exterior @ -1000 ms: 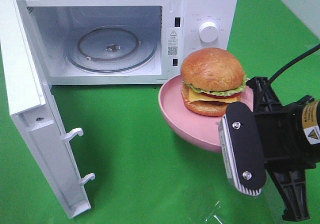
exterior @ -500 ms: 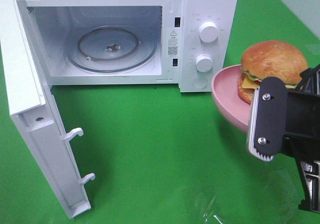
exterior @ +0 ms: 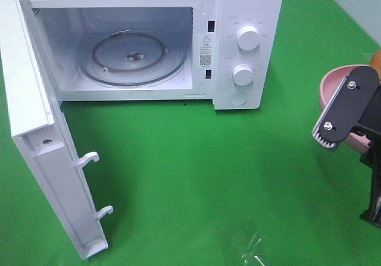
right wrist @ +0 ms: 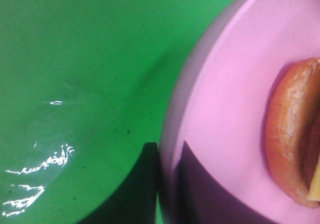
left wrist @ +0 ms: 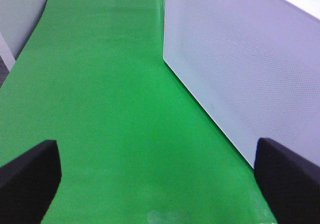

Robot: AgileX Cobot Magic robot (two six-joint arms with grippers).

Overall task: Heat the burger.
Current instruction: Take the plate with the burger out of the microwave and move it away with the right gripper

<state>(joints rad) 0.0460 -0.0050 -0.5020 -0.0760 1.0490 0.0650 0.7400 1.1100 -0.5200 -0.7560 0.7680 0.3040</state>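
The burger (right wrist: 287,139) lies on a pink plate (right wrist: 225,108); the right wrist view shows its brown bun and a corner of yellow cheese. My right gripper (right wrist: 167,184) is shut on the plate's rim, one dark finger on each side. In the exterior high view the plate (exterior: 333,83) and right gripper (exterior: 345,108) hang at the right edge, above the green cloth. Only a sliver of burger (exterior: 377,56) shows there. The left gripper (left wrist: 157,184) is open, with nothing between its fingers, beside the microwave's white side wall (left wrist: 240,58).
The white microwave (exterior: 244,16) stands at the back with its door (exterior: 41,159) swung wide open to the left. Its glass turntable (exterior: 131,56) is bare. Two knobs (exterior: 247,37) sit on the right panel. A clear plastic scrap (exterior: 253,257) lies near the front edge.
My right gripper has carried the plate and burger to the right, away from the microwave's front, to the edge of the exterior view. The burger is now almost out of frame.
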